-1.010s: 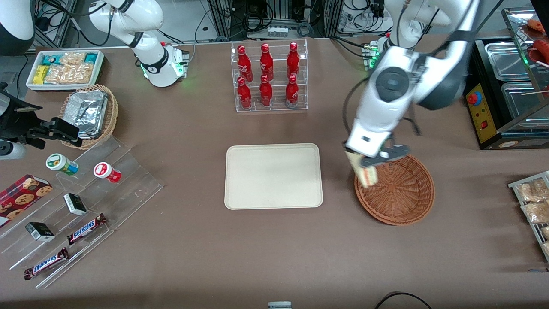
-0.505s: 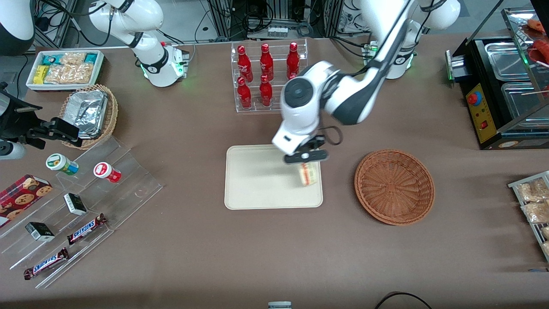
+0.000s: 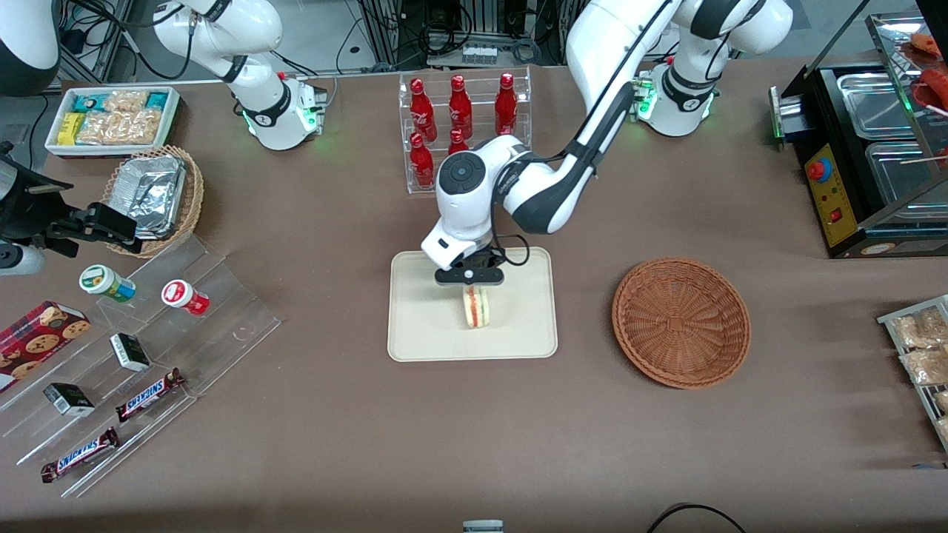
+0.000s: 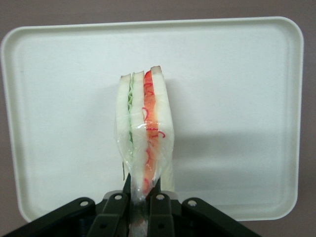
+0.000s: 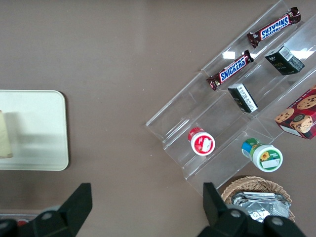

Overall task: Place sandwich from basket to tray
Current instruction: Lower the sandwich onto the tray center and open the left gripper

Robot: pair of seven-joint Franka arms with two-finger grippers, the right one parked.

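My left gripper [image 3: 471,283] is shut on the sandwich [image 3: 477,306], a plastic-wrapped wedge of pale bread with red and green filling. It hangs over the middle of the cream-white tray [image 3: 422,326], close above it. In the left wrist view the fingers [image 4: 160,207] pinch the sandwich [image 4: 145,128] by its wrapped end, with the tray [image 4: 237,98] below. The sandwich's edge [image 5: 4,140] also shows over the tray [image 5: 39,128] in the right wrist view. The reddish-brown wicker basket [image 3: 681,322] stands empty beside the tray, toward the working arm's end.
A clear rack of red bottles [image 3: 465,133] stands farther from the front camera than the tray. A clear stepped shelf with snack bars and cups [image 3: 141,348], a tan basket of foil trays [image 3: 154,194] and a white bin of snacks [image 3: 111,118] lie toward the parked arm's end.
My left gripper carried the sandwich out of the basket and sideways across to above the tray's middle. The basket is left empty.
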